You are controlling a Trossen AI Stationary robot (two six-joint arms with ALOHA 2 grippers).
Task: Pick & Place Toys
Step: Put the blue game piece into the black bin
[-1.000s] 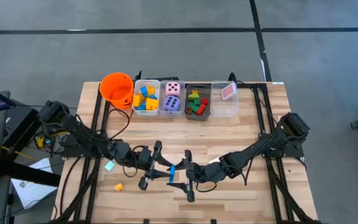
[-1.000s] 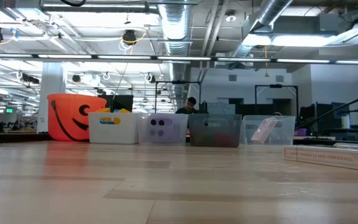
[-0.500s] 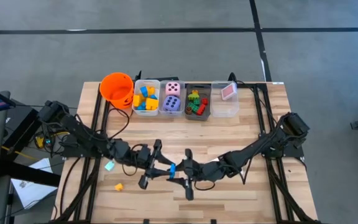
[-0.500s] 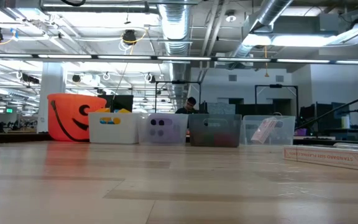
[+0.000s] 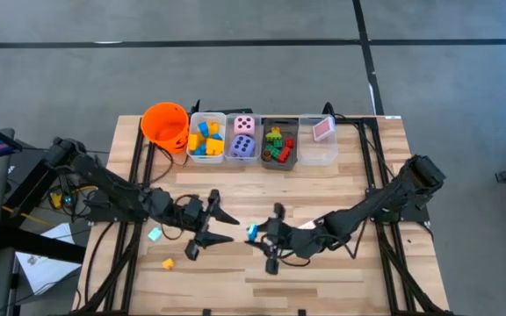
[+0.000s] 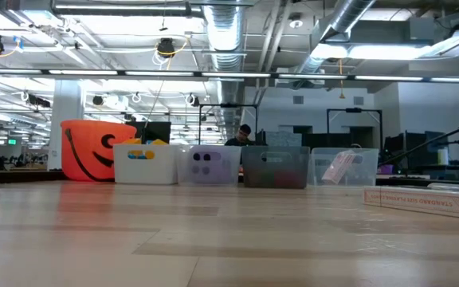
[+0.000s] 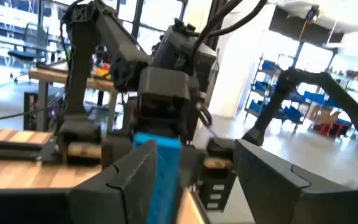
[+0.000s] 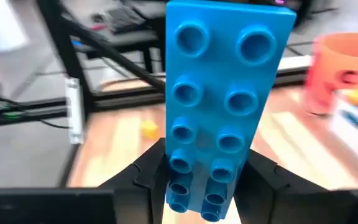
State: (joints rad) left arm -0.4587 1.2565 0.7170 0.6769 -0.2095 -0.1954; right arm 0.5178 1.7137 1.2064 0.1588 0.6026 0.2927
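Right tool (image 5: 269, 247): you hold the blue block (image 8: 222, 106) clamped, long axis upright.
Left tool (image 5: 207, 230): fingers apart, just beside it.

Left gripper (image 5: 220, 225) agape, right gripper (image 5: 264, 235) clamped

Pretty slim pickings for readable text here: the only printing is on the flat white box (image 6: 429, 200) lying on the table at about 3 o'clock in the low view, and it seems to say something like "STANDARD SIZE PLAYING...", though the letters are too small to be sure. The orange bucket (image 6: 94, 151) at about 9 o'clock in that view carries a black jack-o'-lantern face, not lettering.
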